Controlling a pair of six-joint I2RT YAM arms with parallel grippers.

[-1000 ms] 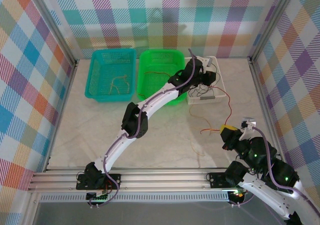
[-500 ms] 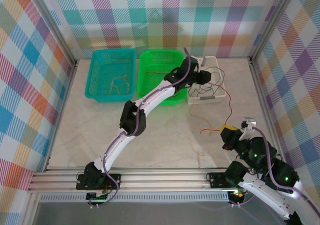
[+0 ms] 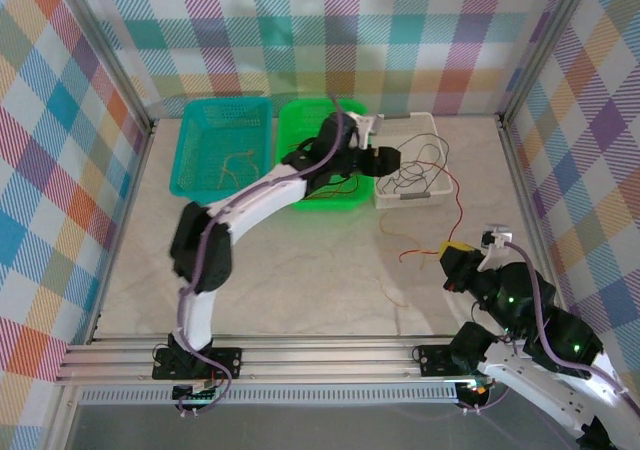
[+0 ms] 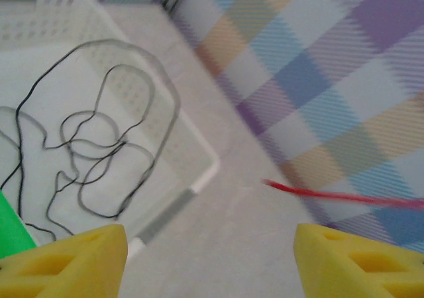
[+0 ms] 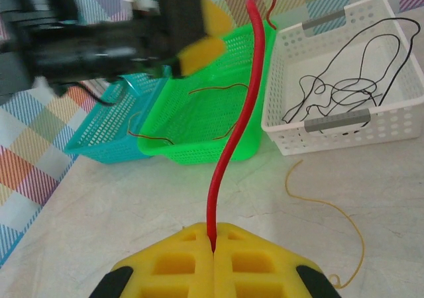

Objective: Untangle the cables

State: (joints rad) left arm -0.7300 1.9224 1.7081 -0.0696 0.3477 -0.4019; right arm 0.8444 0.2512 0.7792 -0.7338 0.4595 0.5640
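From above: left gripper (image 3: 385, 160) pulled back leftward from over the white basket (image 3: 440, 196) within the last second, now at the right rim of the green basket (image 3: 300, 120). Dark cables (image 3: 415, 170) left lying in loose loops in the white basket. Red cable (image 3: 460, 210) running from there down to the right gripper (image 3: 452, 255); orange cable (image 3: 392, 270) loose on the table (image 3: 300, 270).

Left wrist: yellow fingertips (image 4: 66, 258) wide apart, nothing between them, released. Dark loops at rest below.

Right wrist: jaws clenched on the red cable, rising in a slack curve from the pads.

Judged: dark strand separated and delivered; red and orange not yet sorted.
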